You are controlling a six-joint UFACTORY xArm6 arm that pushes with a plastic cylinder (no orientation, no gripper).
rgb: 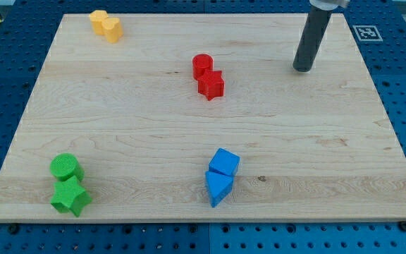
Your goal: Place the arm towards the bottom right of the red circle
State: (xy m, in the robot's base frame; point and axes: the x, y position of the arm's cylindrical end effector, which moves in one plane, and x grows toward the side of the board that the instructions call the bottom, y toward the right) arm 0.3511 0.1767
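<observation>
The red circle (202,65) stands on the wooden board just above the view's centre. A red star-shaped block (211,85) touches it at its lower right. My tip (302,69) rests on the board at the view's upper right, well to the right of the red circle and about level with it. The rod rises dark and straight from the tip to the view's top edge.
Two yellow blocks (106,26) sit together at the top left. A green circle (65,168) and a green star (70,197) sit at the bottom left. A blue cube (225,162) and a blue triangle (218,188) sit at the bottom centre. The board (330,141) lies on a blue pegboard.
</observation>
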